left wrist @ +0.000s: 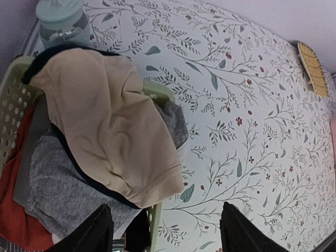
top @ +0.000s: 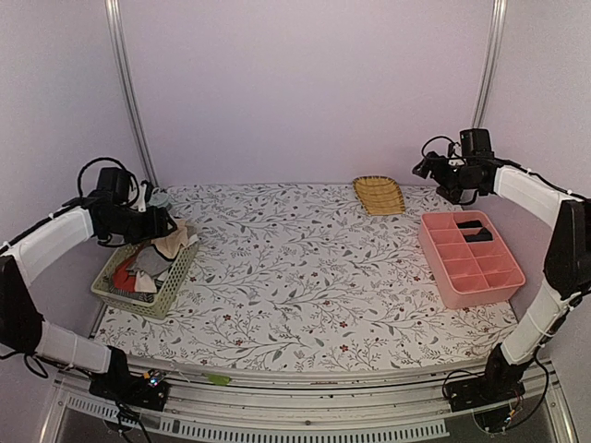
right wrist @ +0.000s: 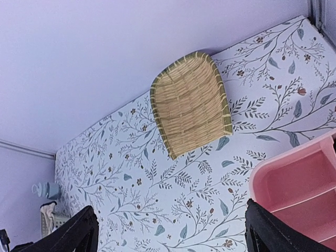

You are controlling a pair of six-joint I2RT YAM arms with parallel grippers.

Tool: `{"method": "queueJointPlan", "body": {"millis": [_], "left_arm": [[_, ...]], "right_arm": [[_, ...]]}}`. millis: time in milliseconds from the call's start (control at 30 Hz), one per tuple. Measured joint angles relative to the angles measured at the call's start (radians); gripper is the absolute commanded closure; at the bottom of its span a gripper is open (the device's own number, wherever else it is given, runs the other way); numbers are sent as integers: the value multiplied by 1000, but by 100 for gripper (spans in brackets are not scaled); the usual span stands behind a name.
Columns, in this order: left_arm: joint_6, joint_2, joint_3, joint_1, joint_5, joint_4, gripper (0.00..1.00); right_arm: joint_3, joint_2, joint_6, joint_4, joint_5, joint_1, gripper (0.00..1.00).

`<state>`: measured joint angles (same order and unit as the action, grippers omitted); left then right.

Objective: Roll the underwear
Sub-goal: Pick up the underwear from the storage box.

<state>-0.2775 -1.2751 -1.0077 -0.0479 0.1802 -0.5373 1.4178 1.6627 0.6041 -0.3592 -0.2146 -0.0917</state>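
Note:
Beige underwear with black edging [left wrist: 105,121] lies draped over the rim of a pale green basket [left wrist: 11,107], on top of grey underwear [left wrist: 55,178] and red underwear [left wrist: 13,210]. From above the beige piece [top: 172,244] shows at the basket's [top: 152,300] far corner. My left gripper [left wrist: 165,233] is open just short of the beige cloth's lower edge. One finger is over the basket and the other over the table, with the rim between them. My right gripper [right wrist: 173,236] hangs open and empty, high at the back right [top: 434,171].
A pink compartment tray [top: 499,286] sits at the right with two dark things [top: 473,227] in its far cells. A woven bamboo tray [top: 379,194] lies at the back. A pale bottle [left wrist: 60,18] stands behind the basket. The floral tablecloth [top: 305,277] covers the table.

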Motion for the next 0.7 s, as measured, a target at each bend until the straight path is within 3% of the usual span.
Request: {"method": "queueJointPlan", "body": {"millis": [167, 400, 667, 700], "left_arm": [[-57, -46, 64, -59, 29, 25, 42], [-101, -137, 64, -118, -32, 67, 58], [-126, -146, 64, -114, -134, 83, 99], [-129, -150, 63, -114, -139, 85, 100]], "right_arm": [[-65, -3, -48, 12, -48, -13, 3], [-84, -5, -90, 18, -79, -12, 2], [-87, -5, -97, 32, -106, -12, 2], [-87, -5, -97, 32, -109, -12, 2]]}}
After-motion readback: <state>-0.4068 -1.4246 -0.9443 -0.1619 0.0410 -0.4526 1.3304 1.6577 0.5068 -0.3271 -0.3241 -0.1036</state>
